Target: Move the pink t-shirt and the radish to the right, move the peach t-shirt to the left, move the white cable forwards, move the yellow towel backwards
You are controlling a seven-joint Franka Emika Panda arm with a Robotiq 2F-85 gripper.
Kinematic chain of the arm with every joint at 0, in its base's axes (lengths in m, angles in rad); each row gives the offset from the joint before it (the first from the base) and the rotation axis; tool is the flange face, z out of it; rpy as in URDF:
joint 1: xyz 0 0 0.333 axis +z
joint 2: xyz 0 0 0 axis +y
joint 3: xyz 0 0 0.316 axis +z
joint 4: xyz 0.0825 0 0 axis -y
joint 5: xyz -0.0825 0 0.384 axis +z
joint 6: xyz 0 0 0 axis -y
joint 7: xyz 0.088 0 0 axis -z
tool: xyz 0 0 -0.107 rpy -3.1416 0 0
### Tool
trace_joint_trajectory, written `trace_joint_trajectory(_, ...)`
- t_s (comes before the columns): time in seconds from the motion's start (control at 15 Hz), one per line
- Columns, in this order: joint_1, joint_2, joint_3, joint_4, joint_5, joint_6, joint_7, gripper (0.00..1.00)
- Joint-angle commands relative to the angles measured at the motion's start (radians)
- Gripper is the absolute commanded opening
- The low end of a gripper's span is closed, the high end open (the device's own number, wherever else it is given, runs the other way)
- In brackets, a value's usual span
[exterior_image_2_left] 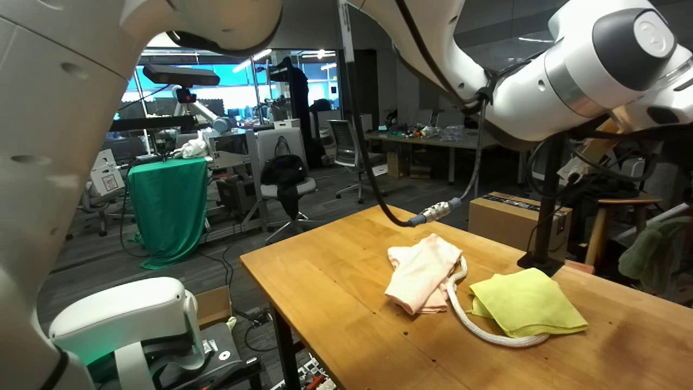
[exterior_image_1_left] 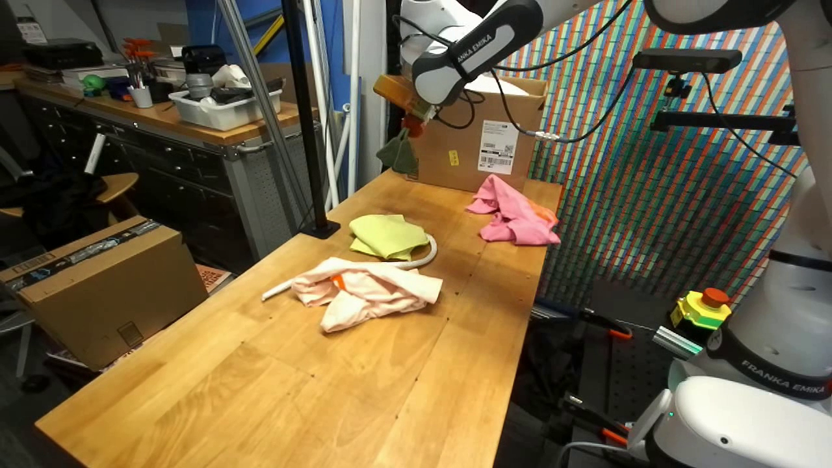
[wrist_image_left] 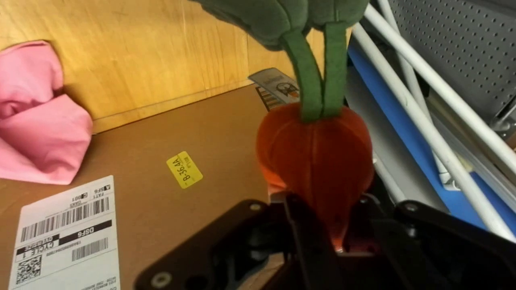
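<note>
My gripper [wrist_image_left: 330, 203] is shut on the radish [wrist_image_left: 314, 149], a plush with a red body and green leaves. The radish also shows in both exterior views [exterior_image_1_left: 413, 125] [exterior_image_2_left: 658, 252], held up near the cardboard box with its leaves hanging down. The pink t-shirt [exterior_image_1_left: 513, 211] lies crumpled before the box; it also shows in the wrist view [wrist_image_left: 44, 121]. The peach t-shirt [exterior_image_1_left: 370, 292] [exterior_image_2_left: 425, 273] lies mid-table. The white cable [exterior_image_1_left: 429, 250] [exterior_image_2_left: 471, 322] curves between it and the yellow towel [exterior_image_1_left: 388, 235] [exterior_image_2_left: 528, 303], partly hidden under both cloths in an exterior view.
A cardboard box [exterior_image_1_left: 448, 146] [wrist_image_left: 161, 153] with labels stands at the table's far end. A black post [exterior_image_1_left: 318, 224] [exterior_image_2_left: 541, 260] stands at the table's edge near the towel. White poles [wrist_image_left: 439, 145] rise beside the box. The arm's cable [exterior_image_2_left: 379, 189] hangs over the table [exterior_image_1_left: 260, 390].
</note>
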Motion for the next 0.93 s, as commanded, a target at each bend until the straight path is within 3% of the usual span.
trace_joint_trajectory(0.0,0.035,0.067,-0.066,0.079,-0.101,-0.005,0.155,0.11)
trace_joint_trajectory(0.27,0.041,0.099,-0.09,0.104,-0.177,-0.032,0.266,0.11)
trace_joint_trajectory(0.4,0.034,0.103,-0.081,0.106,-0.194,-0.055,0.277,0.42)
trace_joint_trajectory(0.87,0.017,0.093,-0.053,0.091,-0.226,-0.108,0.281,0.94)
